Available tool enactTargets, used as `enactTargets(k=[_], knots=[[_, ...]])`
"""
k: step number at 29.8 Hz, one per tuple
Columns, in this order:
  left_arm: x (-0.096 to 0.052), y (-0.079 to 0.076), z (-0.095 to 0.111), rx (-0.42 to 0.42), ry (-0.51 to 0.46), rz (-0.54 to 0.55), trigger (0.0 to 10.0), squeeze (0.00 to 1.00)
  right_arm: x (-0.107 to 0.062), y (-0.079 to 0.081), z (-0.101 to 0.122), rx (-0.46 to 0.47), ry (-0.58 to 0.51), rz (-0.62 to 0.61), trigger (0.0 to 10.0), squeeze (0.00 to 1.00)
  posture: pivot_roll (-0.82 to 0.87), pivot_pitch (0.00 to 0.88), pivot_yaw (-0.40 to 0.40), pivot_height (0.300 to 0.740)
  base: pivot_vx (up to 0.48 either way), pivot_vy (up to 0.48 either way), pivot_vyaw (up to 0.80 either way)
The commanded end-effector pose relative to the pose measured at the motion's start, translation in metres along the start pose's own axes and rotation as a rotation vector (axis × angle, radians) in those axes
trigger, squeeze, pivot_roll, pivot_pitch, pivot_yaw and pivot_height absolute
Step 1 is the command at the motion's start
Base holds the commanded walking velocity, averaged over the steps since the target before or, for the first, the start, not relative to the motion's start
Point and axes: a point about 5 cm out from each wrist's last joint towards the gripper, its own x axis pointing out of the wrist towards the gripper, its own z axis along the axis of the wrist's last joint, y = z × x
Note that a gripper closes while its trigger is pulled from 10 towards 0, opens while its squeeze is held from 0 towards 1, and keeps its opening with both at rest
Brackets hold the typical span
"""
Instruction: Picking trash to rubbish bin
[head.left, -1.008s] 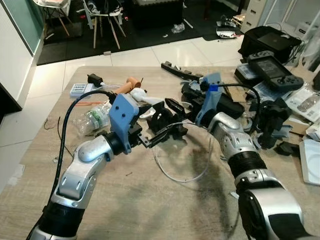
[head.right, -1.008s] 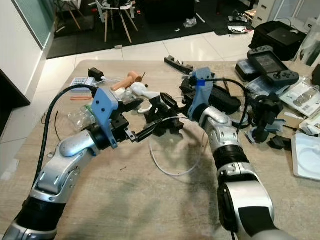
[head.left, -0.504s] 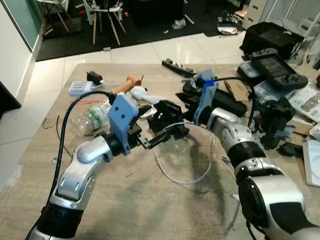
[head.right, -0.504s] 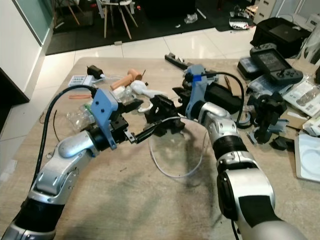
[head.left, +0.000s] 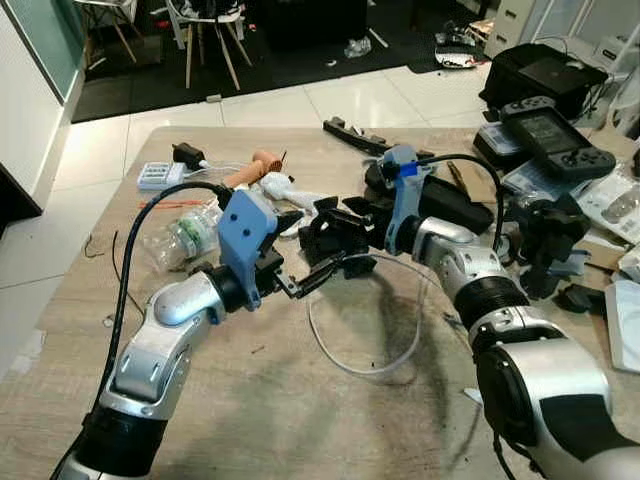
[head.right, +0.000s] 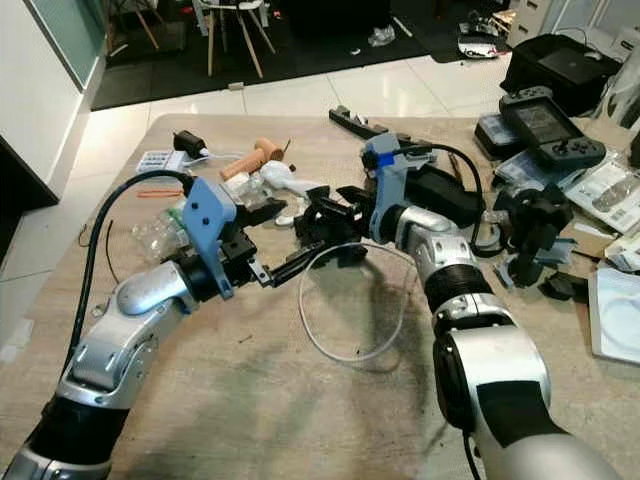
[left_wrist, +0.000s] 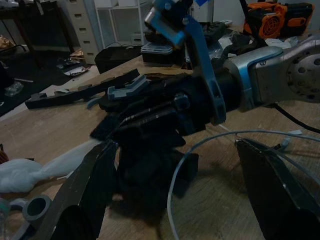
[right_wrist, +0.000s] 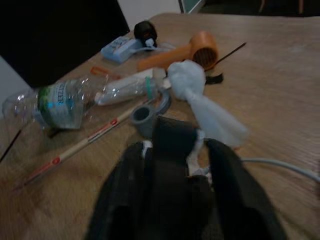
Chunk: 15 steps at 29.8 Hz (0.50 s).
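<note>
The right end effector (head.left: 335, 225) has reached further toward the robot's left — now over the black part (head.left: 325, 240) by the white twisted bag (head.left: 285, 190). The clear tube loop (head.left: 365, 315) has shifted slightly.

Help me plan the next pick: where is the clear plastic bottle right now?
The clear plastic bottle lies on its side on the table's left part, just beyond the left arm's blue wrist mount, beside the white crumpled bag.

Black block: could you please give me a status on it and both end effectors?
Left end effector open, beside black block. Right end effector at the block. White tube loop alongside.
</note>
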Motion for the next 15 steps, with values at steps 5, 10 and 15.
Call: enactTargets(k=[5,10,15], knots=[[-0.001,-0.001,-0.002,0.006,0.015,-0.006,10.0,0.00,-0.002,-0.005,0.006,0.040,-0.040,-0.026,0.0,0.00,0.02,0.181,0.084,0.740,0.000,0.000,0.00],[-0.001,0.000,-0.002,0.008,0.014,-0.004,10.0,0.00,-0.003,-0.007,0.014,0.058,-0.086,-0.040,0.0,0.00,0.02,0.176,0.085,0.740,0.000,0.000,0.00],[-0.001,0.002,-0.002,0.017,0.011,0.003,10.0,0.00,-0.004,-0.010,0.031,-0.086,-0.133,-0.089,0.0,0.00,0.02,0.170,0.085,0.740,0.000,0.000,0.00]])
